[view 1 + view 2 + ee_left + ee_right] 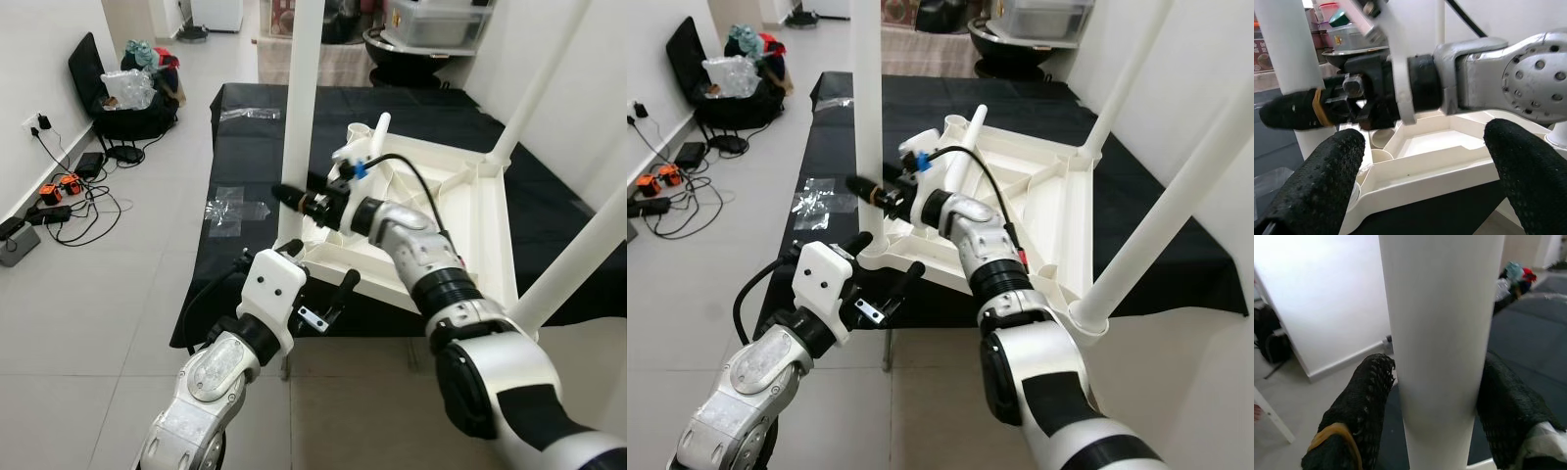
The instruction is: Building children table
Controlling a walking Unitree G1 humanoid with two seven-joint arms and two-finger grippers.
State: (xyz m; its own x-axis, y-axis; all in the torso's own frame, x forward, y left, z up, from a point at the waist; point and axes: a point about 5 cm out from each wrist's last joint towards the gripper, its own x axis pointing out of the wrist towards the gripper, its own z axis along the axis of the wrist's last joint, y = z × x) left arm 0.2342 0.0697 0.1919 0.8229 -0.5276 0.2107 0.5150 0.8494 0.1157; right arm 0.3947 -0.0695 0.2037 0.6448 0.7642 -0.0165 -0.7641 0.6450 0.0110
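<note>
On the floor at the far left lay a tangle of cables (69, 201) and a black bag (113, 93) against the wall, well apart from the work. The left gripper (328, 299) hung over the near edge of the black-covered surface (245, 157), its jaws spread wide and holding nothing; in its wrist view the two fingers (1317, 181) framed the rim of the upturned white tabletop (460, 225), which lay underside up on the surface. To its right, the near-corner leg (302, 108) stood upright in its socket, and the right gripper (884, 196) had its jaws closed around that leg low down — the right wrist view showed a finger (1359, 406) pressed to either side of the white tube. Farther right, other legs (549, 73) already rose from the far and right corners, and a short white peg (380, 132) stuck up behind the gripper's wrist. The step in hand looked to be seating or tightening this leg. To do it well, the right gripper would need to keep the tube square to the tabletop and press or turn along the tube's own axis — any sideways lean might bind it in the socket. The left gripper, placed so near the rim, could brace the tabletop's edge so that it did not slide on the cloth.
</note>
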